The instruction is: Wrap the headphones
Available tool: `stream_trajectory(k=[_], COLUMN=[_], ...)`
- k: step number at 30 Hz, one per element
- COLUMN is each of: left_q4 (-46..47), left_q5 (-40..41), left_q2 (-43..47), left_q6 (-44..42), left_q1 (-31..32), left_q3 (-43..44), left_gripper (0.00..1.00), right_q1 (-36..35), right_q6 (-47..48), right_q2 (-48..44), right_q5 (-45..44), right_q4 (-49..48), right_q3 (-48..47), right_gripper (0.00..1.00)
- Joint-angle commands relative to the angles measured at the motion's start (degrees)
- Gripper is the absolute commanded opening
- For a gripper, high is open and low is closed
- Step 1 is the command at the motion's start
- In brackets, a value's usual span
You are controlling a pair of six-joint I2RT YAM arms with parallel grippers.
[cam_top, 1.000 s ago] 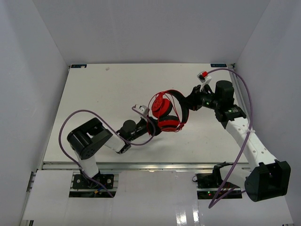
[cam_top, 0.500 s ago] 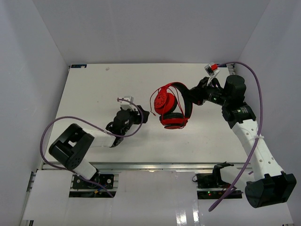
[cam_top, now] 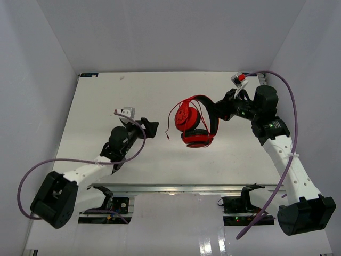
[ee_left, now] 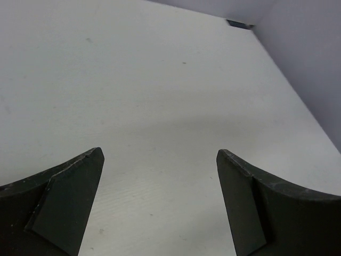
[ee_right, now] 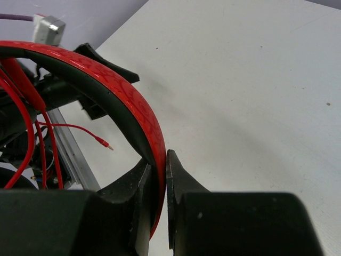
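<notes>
The white table [cam_top: 106,96] takes most of the top view, and grey walls [cam_top: 48,42] stand on three sides of it.

The right arm [cam_top: 282,154] reaches from its base at the near right edge up toward the far right part of the table, then bends to the left. A thick purple cable [cam_top: 290,101] makes an arc over it. The left arm [cam_top: 85,170] lies low over the near left part of the table and points to the right, with its own purple cable looping beside its base.

The headphones [cam_top: 186,116] are a little right of the table's centre. They are red, with black pads and a black lining under the patterned red band. One ear cup is turned to the left and the other is lower, toward the near edge. The lower cup hangs clear of the table.

The right gripper [ee_right: 158,162] pinches the band: in the right wrist view its two dark fingers press on the band from both sides, and the band curves away up and to the left.

The left gripper [ee_left: 160,153] is spread wide. Only bare table shows between its two fingers, and it is well apart from the headphones, on their left.

The thin red cord [ee_right: 69,128] passes several times across the band and cups. Its free end hangs to the left of the cups, and its small plug [ee_right: 105,144] is loose.
</notes>
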State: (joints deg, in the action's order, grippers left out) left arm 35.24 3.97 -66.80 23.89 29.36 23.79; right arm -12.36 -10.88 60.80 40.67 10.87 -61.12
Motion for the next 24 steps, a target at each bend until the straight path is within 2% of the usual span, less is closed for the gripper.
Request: stream_trajectory(k=[1,6,10,14,17,24], left_q4=[3.94,2.49,1.93,5.43,8.48,10.23], left_q5=[-22.12,-29.44,-33.83,-35.23,-33.4,-29.82], left_q2=[13.88,28.51,31.81,25.57,17.85,7.19], left_q6=[-6.16,-5.37,-6.8,-8.78,-12.39,-16.43], left_q1=[0.37,0.73,1.36,2.93,5.79,8.8], left_q3=[-7.51,-14.16,-14.3,-11.7,-8.32,1.13], left_gripper=[0.98,0.98,0.98,0.98,0.98,0.98], right_q1=[0.41,0.41,0.41,0.41,0.33,0.41], right_q6=[-0.31,0.03,0.18,0.16,0.16,0.34], right_q2=[-0.65,-0.19,0.02,0.03,-0.16,-0.59], right_q5=[1.02,0.99,1.19,1.27,1.36,1.61], right_q4=[-0.06,0.19,0.42,0.47,0.58,1.27], right_q3=[-3.48,-3.58,-3.44,-3.06,-2.95,-2.86], right_gripper=[0.08,0.08,0.08,0.08,0.08,0.08])
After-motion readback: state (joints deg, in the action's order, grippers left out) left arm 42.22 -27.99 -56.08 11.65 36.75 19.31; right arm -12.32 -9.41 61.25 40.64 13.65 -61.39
